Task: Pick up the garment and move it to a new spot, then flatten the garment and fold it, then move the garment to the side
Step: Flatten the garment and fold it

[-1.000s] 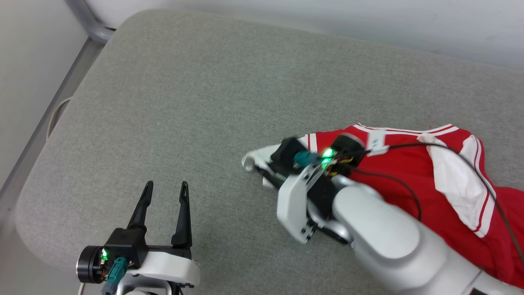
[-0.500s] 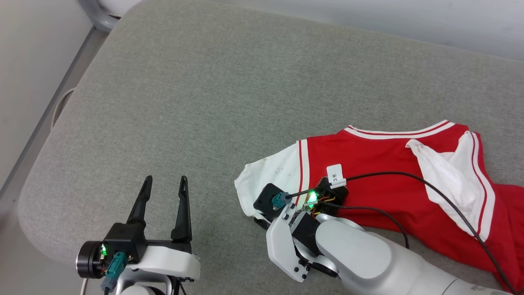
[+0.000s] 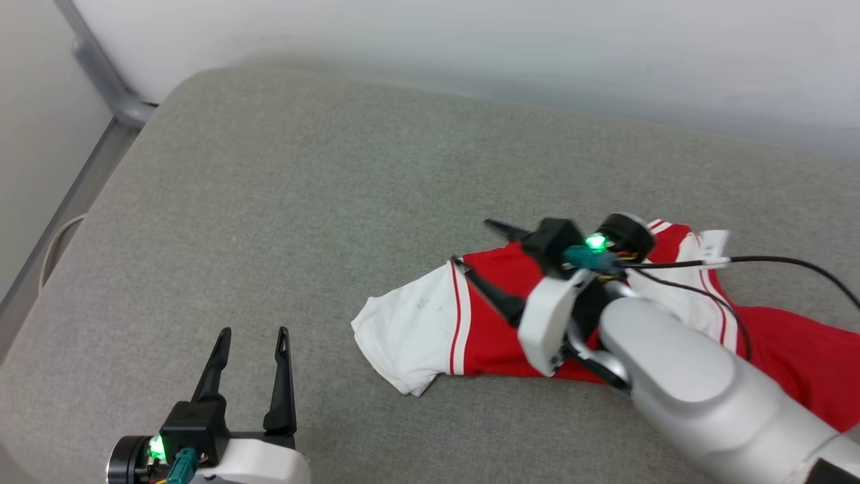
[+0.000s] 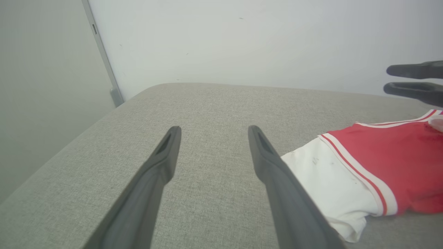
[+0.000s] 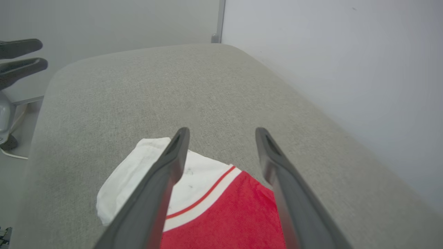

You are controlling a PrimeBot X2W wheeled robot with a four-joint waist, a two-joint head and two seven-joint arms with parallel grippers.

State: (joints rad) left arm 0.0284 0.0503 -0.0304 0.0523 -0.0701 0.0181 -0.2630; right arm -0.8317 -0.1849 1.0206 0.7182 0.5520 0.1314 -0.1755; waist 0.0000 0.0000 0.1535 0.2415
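Observation:
The garment [image 3: 470,323] lies on the grey padded surface [image 3: 302,202], a white sleeve [image 3: 406,329] spread toward the left and the red body running right under my right arm. My right gripper [image 3: 472,240] hovers open just above the red part beside the sleeve, nothing between its fingers. In the right wrist view that gripper [image 5: 222,131] looks down on the garment [image 5: 221,214]. My left gripper [image 3: 254,333] stands open and empty at the near left, apart from the cloth. In the left wrist view, this gripper [image 4: 214,129] has the garment [image 4: 373,162] to its right.
A pale wall [image 3: 470,40] runs along the surface's far edge. A grey metal post [image 3: 101,74] stands at the far left corner, with floor beyond the left edge. A black cable [image 3: 772,259] trails from my right wrist over the cloth.
My right gripper has opened, let go of the white sleeve and risen from the sleeve's near edge to above the red part. The head camera has shifted. The left arm has kept still.

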